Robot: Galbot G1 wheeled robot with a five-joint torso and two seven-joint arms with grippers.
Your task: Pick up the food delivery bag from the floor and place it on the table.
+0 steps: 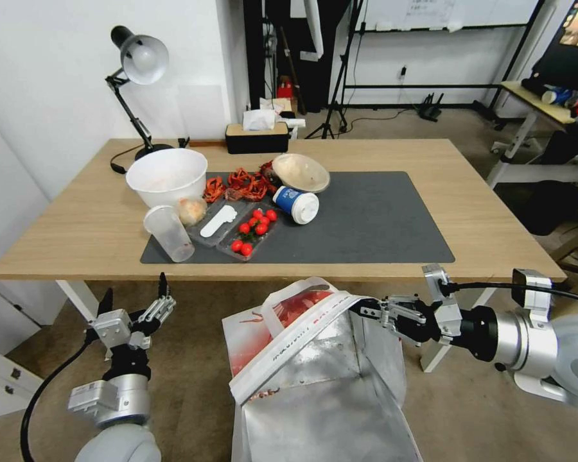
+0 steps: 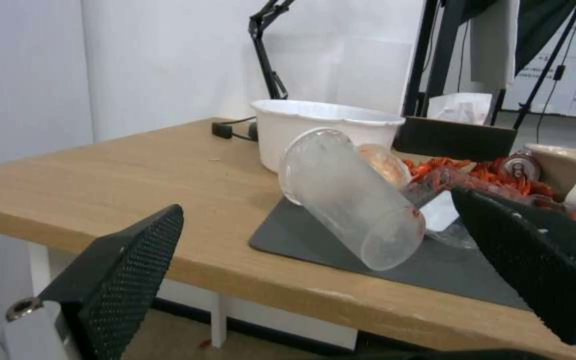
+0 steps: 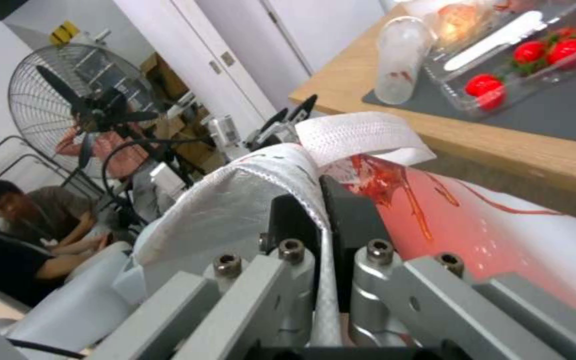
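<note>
One gripper works: our right gripper [image 1: 366, 309] pinches white rim [image 3: 361, 137] of bag [image 1: 315, 372], jaws clamped on its edge. Bag hangs below table [image 1: 77, 224] edge, just before it. We judge: lift higher so base clears edge, aim for bare mat [image 1: 379, 218]. Bag red-white, silver lining, gaping. Left gripper [image 1: 135, 301] idle, jaws wide.

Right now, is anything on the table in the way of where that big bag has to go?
Partly. The right gripper holds the food delivery bag by its rim, below the table edge. Ahead on the mat's left half sit a plastic cup, tomato tray and white bowl; the mat's right half is bare.
</note>
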